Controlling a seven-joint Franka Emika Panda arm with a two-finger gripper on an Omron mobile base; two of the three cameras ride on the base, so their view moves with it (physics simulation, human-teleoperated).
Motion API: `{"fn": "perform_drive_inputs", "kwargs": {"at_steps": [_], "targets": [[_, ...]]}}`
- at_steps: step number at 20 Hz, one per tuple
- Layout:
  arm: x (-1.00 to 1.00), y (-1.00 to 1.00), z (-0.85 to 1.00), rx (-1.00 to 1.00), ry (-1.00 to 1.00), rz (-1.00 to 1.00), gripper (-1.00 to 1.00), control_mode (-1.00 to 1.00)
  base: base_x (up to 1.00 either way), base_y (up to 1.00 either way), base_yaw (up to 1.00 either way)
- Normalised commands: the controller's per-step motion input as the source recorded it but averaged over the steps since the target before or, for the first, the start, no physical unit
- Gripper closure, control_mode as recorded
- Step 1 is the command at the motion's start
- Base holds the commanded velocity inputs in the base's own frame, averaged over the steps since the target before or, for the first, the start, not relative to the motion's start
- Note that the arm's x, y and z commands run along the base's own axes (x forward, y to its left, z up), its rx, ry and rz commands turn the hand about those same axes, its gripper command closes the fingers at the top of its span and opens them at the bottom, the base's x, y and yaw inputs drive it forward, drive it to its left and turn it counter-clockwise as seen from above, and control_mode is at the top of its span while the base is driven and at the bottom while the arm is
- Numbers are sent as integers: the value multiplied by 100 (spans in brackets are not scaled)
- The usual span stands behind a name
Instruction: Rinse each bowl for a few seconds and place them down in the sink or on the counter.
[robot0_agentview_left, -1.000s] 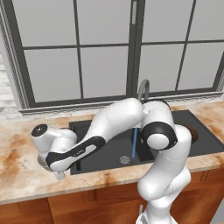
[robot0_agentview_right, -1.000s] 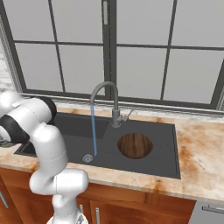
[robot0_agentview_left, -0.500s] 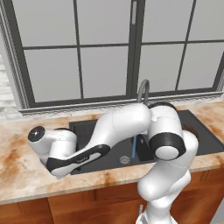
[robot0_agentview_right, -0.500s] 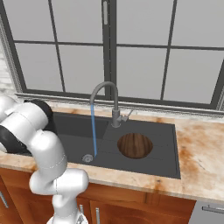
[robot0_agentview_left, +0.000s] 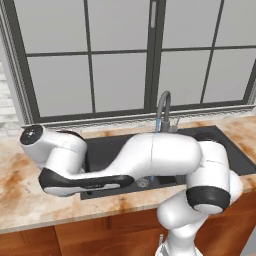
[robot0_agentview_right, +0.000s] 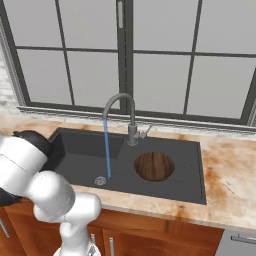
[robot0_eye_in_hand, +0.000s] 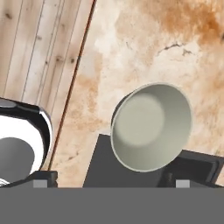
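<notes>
In the hand view the pale grey-green bowl (robot0_eye_in_hand: 151, 127) is tilted on its side with its lighter inside facing me. My gripper (robot0_eye_in_hand: 151, 169) is open near its lower rim, and the dark fingers (robot0_eye_in_hand: 107, 159) stand on either side. Behind the bowl lies the marbled counter (robot0_eye_in_hand: 175, 48), close to its front edge. The dark brown bowl (robot0_agentview_right: 154, 166) sits in the shallower side section of the black sink (robot0_agentview_right: 80, 150). The arm (robot0_agentview_left: 150, 155) reaches across the sink to the left counter (robot0_agentview_left: 20, 200).
The grey gooseneck tap (robot0_agentview_right: 125, 107) pours a blue stream (robot0_agentview_right: 107, 145) onto the steel drain (robot0_agentview_right: 100, 181). A wooden plank floor (robot0_eye_in_hand: 35, 52) shows past the counter's edge in the hand view. A large window rises behind the sink.
The arm has swung further left and lower, out over the left counter. The tap still runs, and the brown bowl has not moved.
</notes>
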Motion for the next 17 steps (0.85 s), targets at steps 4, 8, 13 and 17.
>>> {"fn": "perform_drive_inputs", "kwargs": {"at_steps": [4,8,13,17], "targets": [[-58,-97,87,9,-6,3,-100,-100,0,0,0],[-54,-100,82,7,-6,4,-100,-100,0,0,0],[-29,-94,67,2,-11,9,-100,-100,0,0,0],[-34,-97,69,0,-16,10,-100,-100,0,0,0]]}}
